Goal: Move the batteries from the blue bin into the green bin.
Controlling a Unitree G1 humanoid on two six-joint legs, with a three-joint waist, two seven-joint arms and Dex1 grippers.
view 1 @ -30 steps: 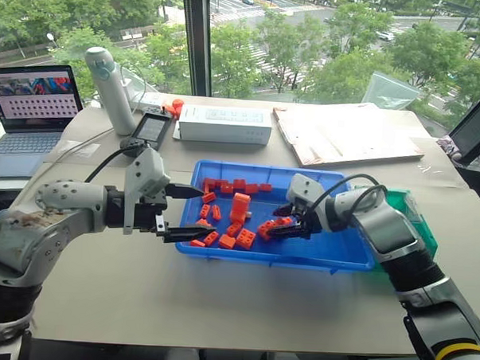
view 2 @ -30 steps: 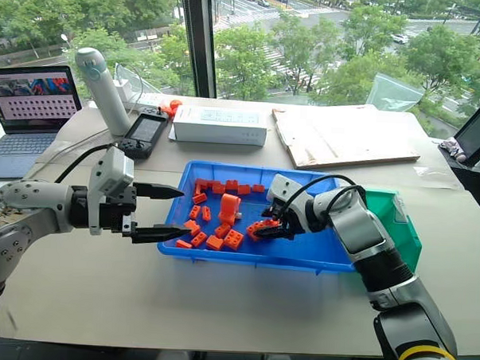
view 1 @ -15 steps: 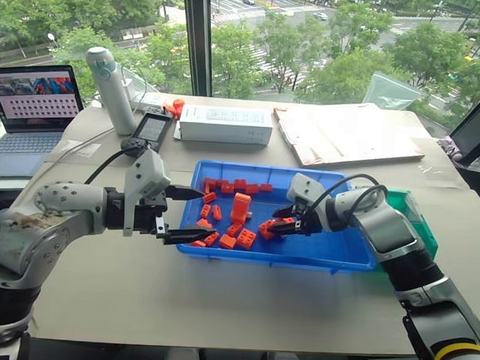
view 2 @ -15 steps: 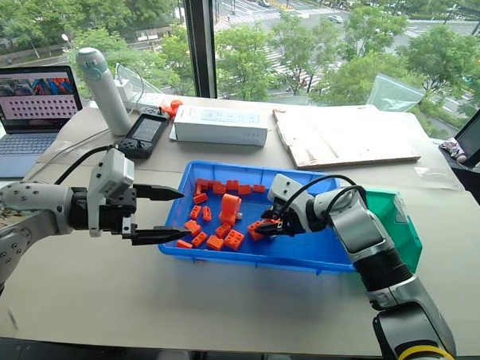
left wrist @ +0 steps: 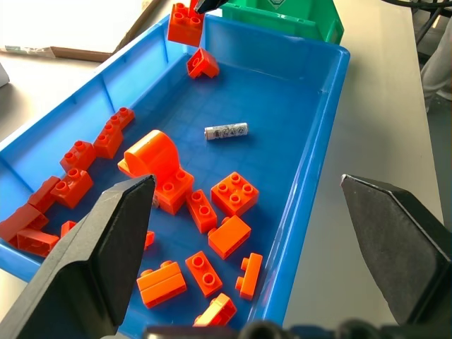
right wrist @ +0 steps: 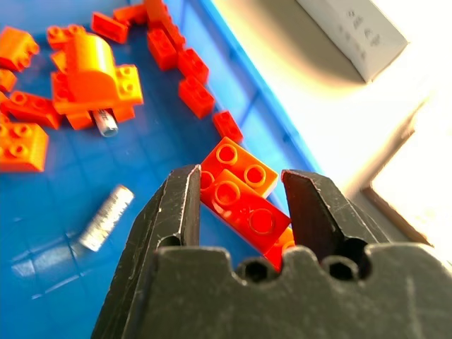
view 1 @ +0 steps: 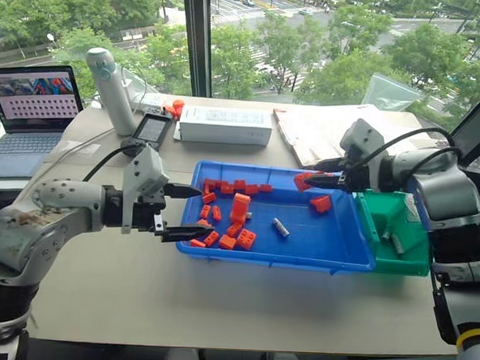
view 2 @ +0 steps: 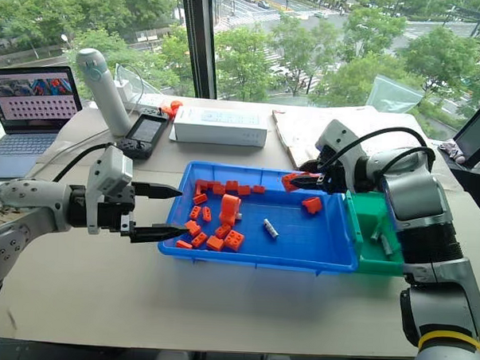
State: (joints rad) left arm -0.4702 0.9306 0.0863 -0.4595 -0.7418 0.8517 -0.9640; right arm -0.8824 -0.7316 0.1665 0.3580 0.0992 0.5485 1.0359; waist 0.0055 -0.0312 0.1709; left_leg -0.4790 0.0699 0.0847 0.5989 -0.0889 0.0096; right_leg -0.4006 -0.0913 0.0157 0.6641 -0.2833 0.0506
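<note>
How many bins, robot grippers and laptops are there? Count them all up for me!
Bins: 2 (blue bin, green bin)
Grippers: 2 (left gripper, open; right gripper, shut on an orange brick)
Laptops: 1 (laptop)
Total: 5

A pale beige table (view 1: 219, 299) carried everything. On it lay the blue bin (view 1: 332, 260), wide and shallow, with the green bin (view 1: 416, 263) right against its right end, the two seemingly touching. Behind the blue tray rested a white oblong box (view 1: 225, 125), and to the right of that a flat sheet of cardboard (view 1: 349, 137). Toward the left rear stood an upright white bottle (view 1: 111, 91), a dark handheld device (view 1: 151, 132) lying just beside it, and an open laptop (view 1: 32, 107) at the far left edge.
</note>
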